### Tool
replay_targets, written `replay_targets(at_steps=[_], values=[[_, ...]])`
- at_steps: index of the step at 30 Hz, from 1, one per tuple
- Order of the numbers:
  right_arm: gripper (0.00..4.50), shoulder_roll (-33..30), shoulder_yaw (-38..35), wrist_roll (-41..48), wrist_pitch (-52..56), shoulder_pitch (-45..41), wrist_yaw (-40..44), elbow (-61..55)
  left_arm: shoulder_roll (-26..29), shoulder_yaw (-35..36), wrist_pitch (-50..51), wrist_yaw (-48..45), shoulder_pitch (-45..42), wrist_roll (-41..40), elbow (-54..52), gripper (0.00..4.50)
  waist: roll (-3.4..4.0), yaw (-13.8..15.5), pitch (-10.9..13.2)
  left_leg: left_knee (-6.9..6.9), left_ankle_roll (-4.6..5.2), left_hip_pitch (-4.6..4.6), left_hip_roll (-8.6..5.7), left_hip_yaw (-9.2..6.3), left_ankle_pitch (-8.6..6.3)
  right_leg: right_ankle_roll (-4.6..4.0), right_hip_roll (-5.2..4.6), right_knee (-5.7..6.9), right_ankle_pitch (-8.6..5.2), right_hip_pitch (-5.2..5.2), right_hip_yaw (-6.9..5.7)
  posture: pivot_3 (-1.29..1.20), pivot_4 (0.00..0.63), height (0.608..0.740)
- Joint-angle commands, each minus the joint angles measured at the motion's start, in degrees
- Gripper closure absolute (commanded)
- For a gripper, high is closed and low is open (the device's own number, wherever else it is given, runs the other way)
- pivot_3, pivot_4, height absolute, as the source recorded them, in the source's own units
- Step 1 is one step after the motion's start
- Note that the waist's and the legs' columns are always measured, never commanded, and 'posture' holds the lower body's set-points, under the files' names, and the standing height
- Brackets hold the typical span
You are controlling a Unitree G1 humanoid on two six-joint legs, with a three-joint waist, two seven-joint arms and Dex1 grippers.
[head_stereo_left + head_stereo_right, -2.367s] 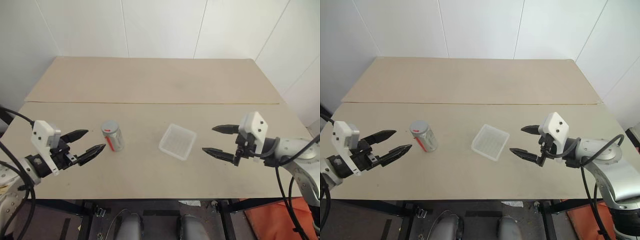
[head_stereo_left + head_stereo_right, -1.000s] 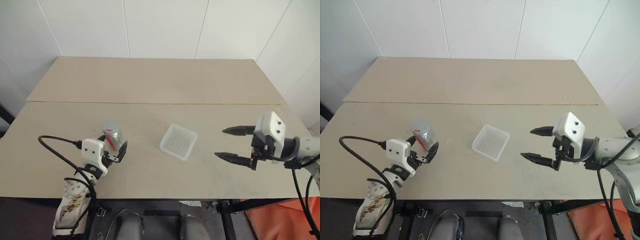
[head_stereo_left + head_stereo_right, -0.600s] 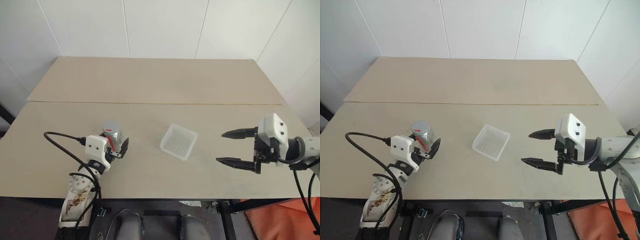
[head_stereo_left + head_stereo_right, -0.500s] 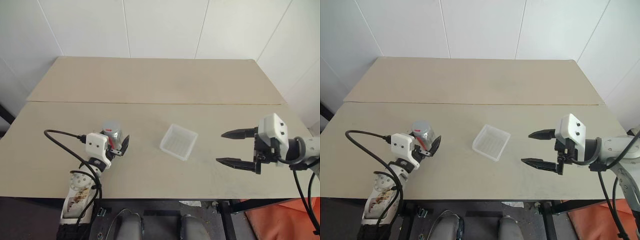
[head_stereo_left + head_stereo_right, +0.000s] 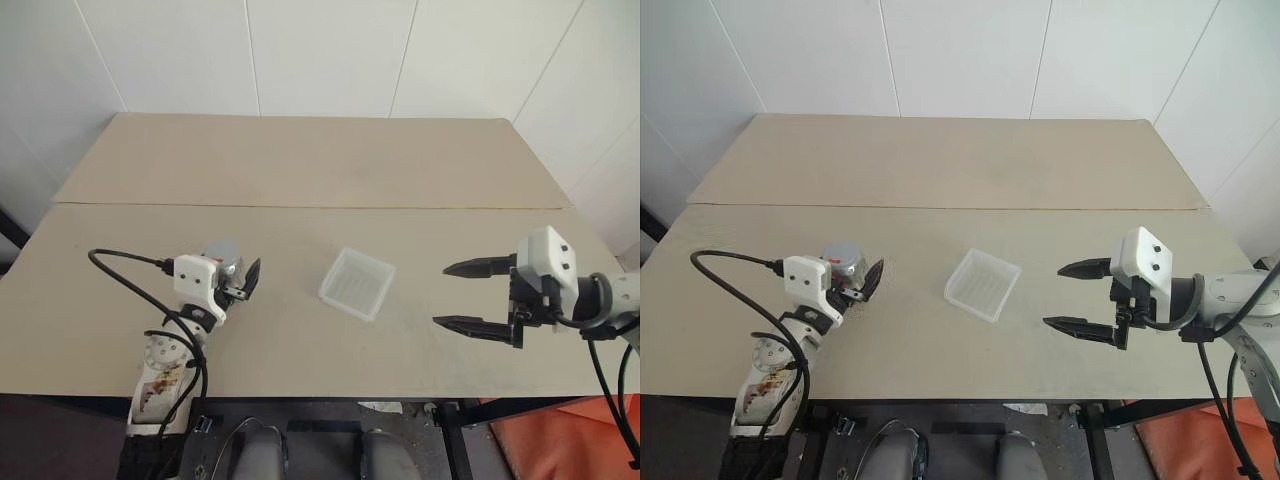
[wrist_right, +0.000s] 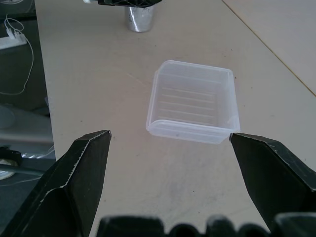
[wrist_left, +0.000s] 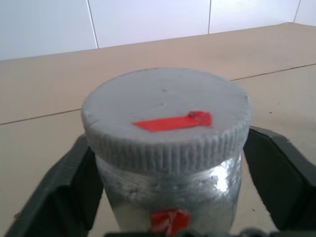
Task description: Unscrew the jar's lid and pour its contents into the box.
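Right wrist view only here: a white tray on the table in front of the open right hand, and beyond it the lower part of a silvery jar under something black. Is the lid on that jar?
Observer: Yes. A grey ribbed lid caps the jar, with a red strip across the lid's top.
Operator: And the black thing above it?
Observer: That is the left hand, set around the jar just below the lid.
Operator: Has it got a firm grip?
Observer: I cannot tell. The left wrist view shows the jar centred in that hand, but not clear contact.
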Motion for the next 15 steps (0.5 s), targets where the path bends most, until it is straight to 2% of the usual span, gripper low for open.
replay_targets(at_steps=[1,4,9,13,15], values=[[0.00,-0.77,-3.27,0.57,-0.70,0.47,-0.23,-1.67,-0.07,-0.24,0.50,0.62,0.23,0.14,-1.75,1.54,0.00,0.03,0.00,0.00,0.00,0.00,0.00,0.00,0.00,0.00,0.00,0.00,0.00,0.00,0.00,0.00,0.150,0.740],[0.00,-0.65,-3.40,0.78,-0.51,0.69,-0.53,-2.19,-0.60,-0.19,1.64,1.65,0.92,0.05,-2.64,2.46,0.00,0.03,0.00,0.00,0.00,0.00,0.00,0.00,0.00,0.00,-0.01,0.01,0.00,0.00,0.00,0.00,0.150,0.740],[0.00,-0.14,-2.19,0.85,-0.60,-0.51,-0.99,-2.47,-0.38,-0.49,2.62,1.77,0.48,-0.09,-2.81,2.51,0.00,0.00,0.00,0.00,0.00,0.02,0.00,0.00,0.00,0.00,0.00,0.01,0.00,0.01,0.00,0.00,0.150,0.740],[0.00,1.04,0.27,1.49,-0.53,-5.27,-1.57,-1.72,3.85,0.28,6.67,-4.60,-4.04,-4.60,-3.20,2.51,0.00,-0.06,0.00,0.03,0.00,0.03,0.01,0.00,0.00,0.00,0.03,0.06,0.00,0.01,0.00,0.00,0.150,0.740],[0.00,3.07,2.63,2.07,0.53,-10.59,-3.27,-0.54,10.35,1.53,13.74,-14.29,-8.65,-12.15,-3.51,2.51,-0.03,-0.18,0.02,0.02,0.00,0.04,0.01,-0.02,0.00,0.00,0.03,0.05,0.00,0.01,-0.01,0.00,0.150,0.740]])
